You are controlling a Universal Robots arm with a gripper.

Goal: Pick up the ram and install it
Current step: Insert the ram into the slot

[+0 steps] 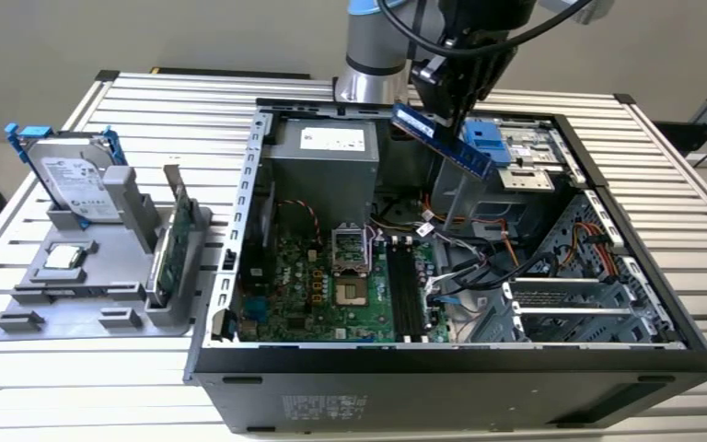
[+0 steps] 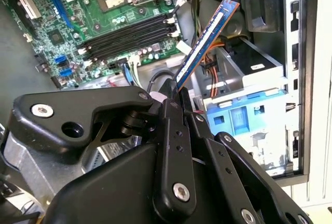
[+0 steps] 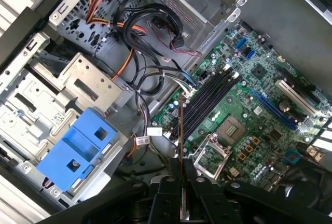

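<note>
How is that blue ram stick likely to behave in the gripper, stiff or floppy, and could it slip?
The ram probably stays stiff: it juts straight from the gripper without sagging. It looks thin and light, so weight should be little trouble. Clamped near its middle, over the open computer case, it might pivot if bumped.

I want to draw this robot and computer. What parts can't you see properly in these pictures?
- The ram's lower end: hidden behind the gripper's fingers in the second wrist view.
- The ram's chips: it is edge-on in the first wrist view.
- The arm: cut off by the exterior view's top edge.
</note>
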